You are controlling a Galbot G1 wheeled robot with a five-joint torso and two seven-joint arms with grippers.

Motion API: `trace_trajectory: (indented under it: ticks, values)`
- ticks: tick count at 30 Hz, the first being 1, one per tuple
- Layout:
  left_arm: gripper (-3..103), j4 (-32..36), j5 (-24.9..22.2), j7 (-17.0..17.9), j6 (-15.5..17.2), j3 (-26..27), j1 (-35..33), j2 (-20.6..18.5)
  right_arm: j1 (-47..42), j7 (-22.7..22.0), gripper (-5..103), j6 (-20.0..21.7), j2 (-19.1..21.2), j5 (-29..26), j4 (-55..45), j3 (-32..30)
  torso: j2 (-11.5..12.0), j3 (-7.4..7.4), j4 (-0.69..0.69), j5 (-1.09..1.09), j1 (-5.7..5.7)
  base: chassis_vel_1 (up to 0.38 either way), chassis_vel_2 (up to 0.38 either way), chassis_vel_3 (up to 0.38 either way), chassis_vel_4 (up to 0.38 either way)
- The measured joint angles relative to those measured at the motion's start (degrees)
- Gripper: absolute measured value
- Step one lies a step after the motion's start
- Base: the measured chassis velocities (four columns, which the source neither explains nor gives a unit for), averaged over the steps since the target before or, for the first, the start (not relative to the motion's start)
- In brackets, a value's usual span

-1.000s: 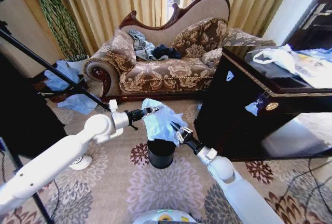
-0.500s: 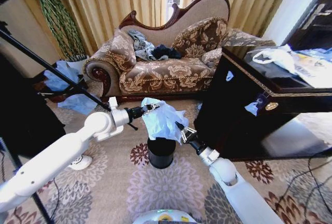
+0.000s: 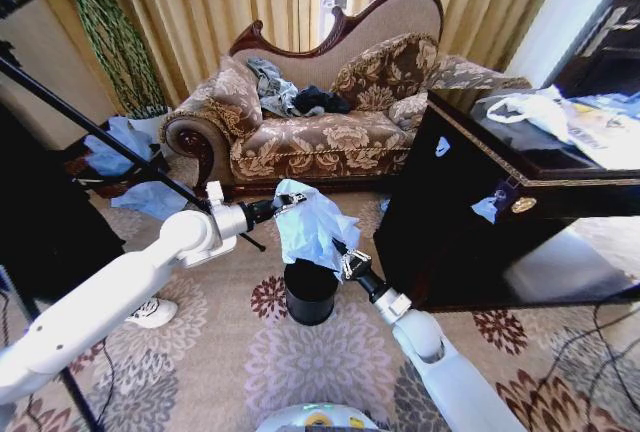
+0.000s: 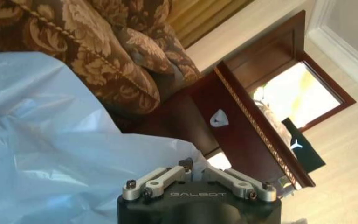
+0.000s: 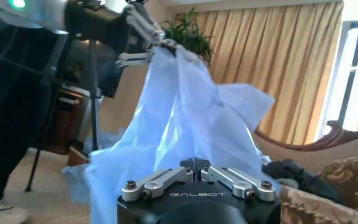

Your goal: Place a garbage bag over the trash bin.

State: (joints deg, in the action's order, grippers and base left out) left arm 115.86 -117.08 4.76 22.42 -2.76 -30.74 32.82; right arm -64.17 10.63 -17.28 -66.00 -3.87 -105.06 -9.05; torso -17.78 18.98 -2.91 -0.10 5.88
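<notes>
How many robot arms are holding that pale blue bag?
2. The left gripper pinches the garbage bag at its top, and the right gripper grips its lower edge, both above the trash bin on the carpet.

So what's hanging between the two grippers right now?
In the head view, the garbage bag hangs between left gripper and right gripper, above the trash bin.

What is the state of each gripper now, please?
Left gripper: shut on the garbage bag, at its top edge.
Right gripper: shut on the garbage bag's lower edge, above the trash bin.
</notes>
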Motion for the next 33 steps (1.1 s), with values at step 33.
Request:
trace_trajectory:
  ticks: [33]
  values:
    - [0, 2.84, 1.78, -0.94, 0.97, -2.76, -0.09, -0.58, 5.73, -1.25, 0, 0.97, -1.01, 0.69, 2.39, 4.42, 0.0, 0.0, 0.0, 0.0, -0.01, 0.0, 0.0, 0.0, 0.0]
